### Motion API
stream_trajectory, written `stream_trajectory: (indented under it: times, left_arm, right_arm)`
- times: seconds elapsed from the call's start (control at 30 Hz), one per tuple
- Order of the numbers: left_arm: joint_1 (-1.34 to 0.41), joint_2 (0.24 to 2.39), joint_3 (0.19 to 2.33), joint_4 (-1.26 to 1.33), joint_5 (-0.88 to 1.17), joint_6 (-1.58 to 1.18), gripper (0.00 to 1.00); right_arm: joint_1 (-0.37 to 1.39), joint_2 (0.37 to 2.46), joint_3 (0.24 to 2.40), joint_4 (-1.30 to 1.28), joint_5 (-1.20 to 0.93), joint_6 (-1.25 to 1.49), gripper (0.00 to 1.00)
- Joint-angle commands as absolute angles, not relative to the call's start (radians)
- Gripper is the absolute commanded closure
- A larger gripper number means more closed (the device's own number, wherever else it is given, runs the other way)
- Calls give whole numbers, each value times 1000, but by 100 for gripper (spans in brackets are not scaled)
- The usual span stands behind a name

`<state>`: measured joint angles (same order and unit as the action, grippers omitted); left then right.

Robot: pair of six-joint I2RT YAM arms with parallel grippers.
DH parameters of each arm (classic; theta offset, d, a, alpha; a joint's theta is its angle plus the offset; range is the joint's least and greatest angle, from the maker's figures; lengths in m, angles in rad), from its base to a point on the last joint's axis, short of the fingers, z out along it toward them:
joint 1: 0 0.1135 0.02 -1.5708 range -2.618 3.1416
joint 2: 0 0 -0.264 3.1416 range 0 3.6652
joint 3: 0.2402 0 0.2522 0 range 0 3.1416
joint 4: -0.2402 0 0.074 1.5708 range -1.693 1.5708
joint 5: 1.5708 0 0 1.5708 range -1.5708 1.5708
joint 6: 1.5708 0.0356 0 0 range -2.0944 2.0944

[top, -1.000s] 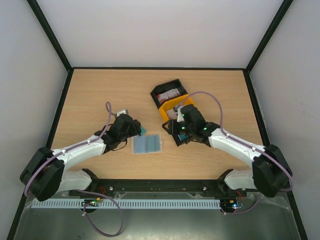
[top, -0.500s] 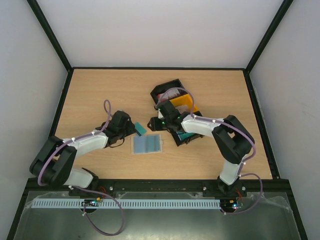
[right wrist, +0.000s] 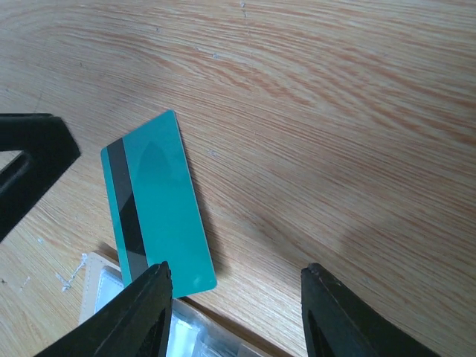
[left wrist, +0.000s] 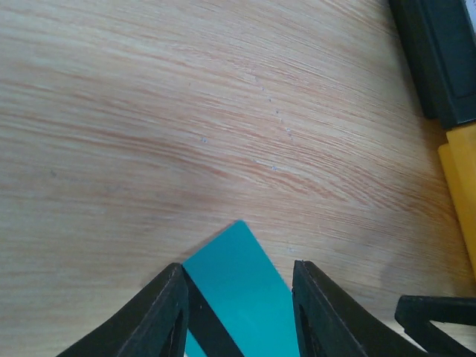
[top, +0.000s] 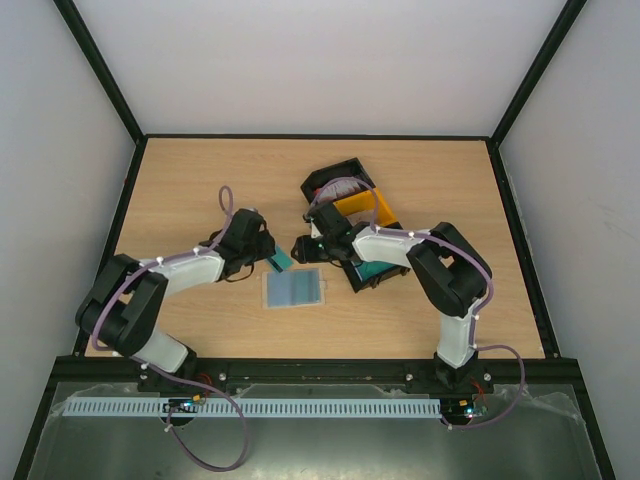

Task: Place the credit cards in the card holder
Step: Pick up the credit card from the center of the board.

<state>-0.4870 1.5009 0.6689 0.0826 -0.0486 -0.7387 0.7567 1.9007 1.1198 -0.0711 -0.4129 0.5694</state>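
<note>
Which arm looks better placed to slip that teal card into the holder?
Left, probably: the teal card lies between the fingers of the left claw, next to the holder. The right claw hangs open close by, holding nothing.

One card holder (top: 294,289), three trays (top: 365,207)

The teal credit card (right wrist: 152,201) (dark stripe down one side) sits slanted over the wooden table (right wrist: 335,111), its lower end crossing the card holder (right wrist: 100,286), and the right gripper (right wrist: 236,269) has its fingers spread with nothing between them.
</note>
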Motion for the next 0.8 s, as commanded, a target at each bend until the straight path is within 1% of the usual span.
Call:
stream_trajectory:
  times: [0.0, 0.37, 0.77]
  left_arm:
    - [-477, 1557, 721, 68, -58, -638, 59]
    - [-469, 1655, 707, 97, -17, -638, 60]
    - [-468, 1660, 668, 64, -15, -653, 67]
  right_arm:
    - [762, 1923, 1150, -87, -412, 589, 53]
    - [762, 1942, 1138, -58, -469, 623, 53]
    - [762, 1947, 1120, -33, -569, 676, 55]
